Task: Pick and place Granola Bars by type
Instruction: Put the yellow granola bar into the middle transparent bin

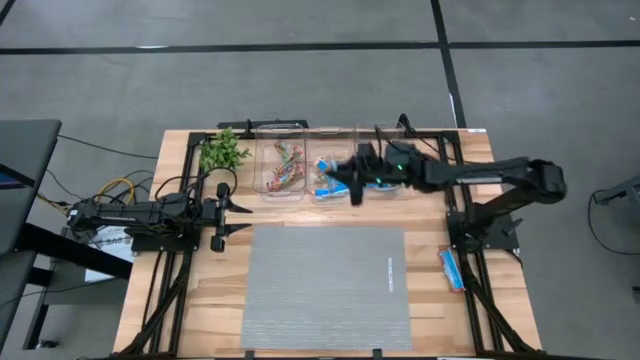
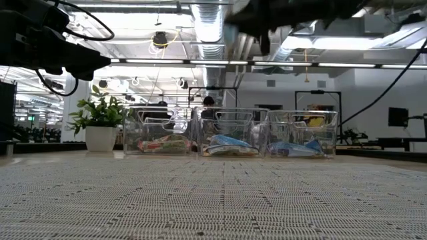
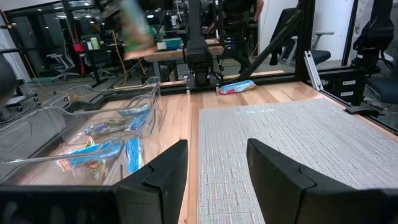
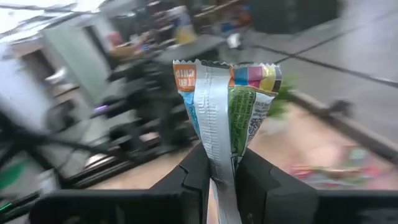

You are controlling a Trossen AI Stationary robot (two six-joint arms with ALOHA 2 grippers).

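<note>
While the left gripper [image 1: 238, 217] rests with fingers spread just left of the grey mat [image 1: 325, 290], near the potted plant [image 1: 223, 152], three clear bins [image 1: 281, 168] behind the mat hold sorted granola bars [image 1: 287, 172]. Above the middle bin, the right gripper [image 1: 352, 182] reaches over from the right, pinching a green-and-orange bar [image 4: 227, 118]. One blue bar [image 1: 452, 268] lies right of the mat.

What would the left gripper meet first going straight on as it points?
The left gripper, open, has a free path along the mat; likely first the right arm's base, a blue bar beside it; depth unclear.
</note>
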